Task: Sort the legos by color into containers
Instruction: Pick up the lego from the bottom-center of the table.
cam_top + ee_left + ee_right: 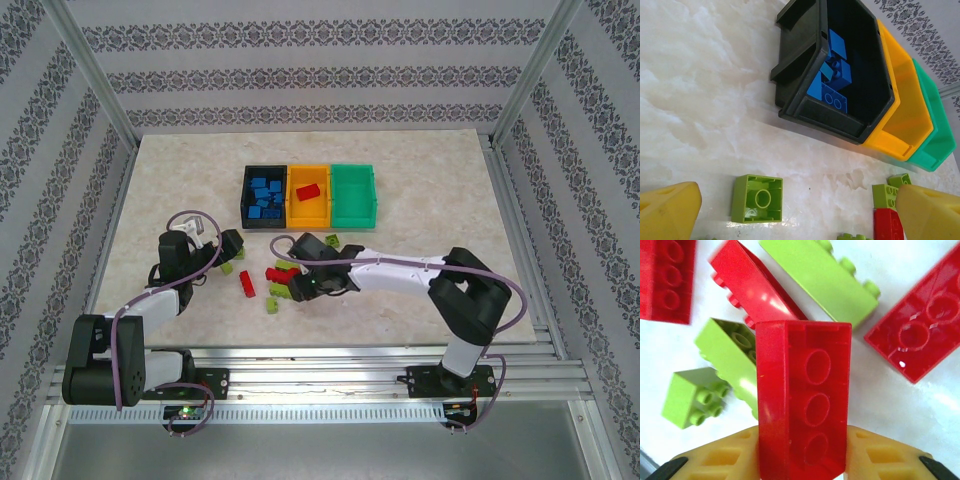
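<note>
A red brick (802,405) stands clamped between the right pincer's (801,460) yellow fingers, amid loose red and green bricks (820,285) on the pale surface (430,190). The left pincer (797,215) gapes wide over a green brick (757,198), near the black bin (795,65) holding blue bricks (832,97).

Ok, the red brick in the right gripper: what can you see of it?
The red brick is a long, glossy plastic piece, its hollow underside with three round tubes facing the wrist camera. The right gripper is shut on its near end, yellow fingers pressing both long sides. Loose bricks lie behind it; whether it touches them is unclear.
</note>
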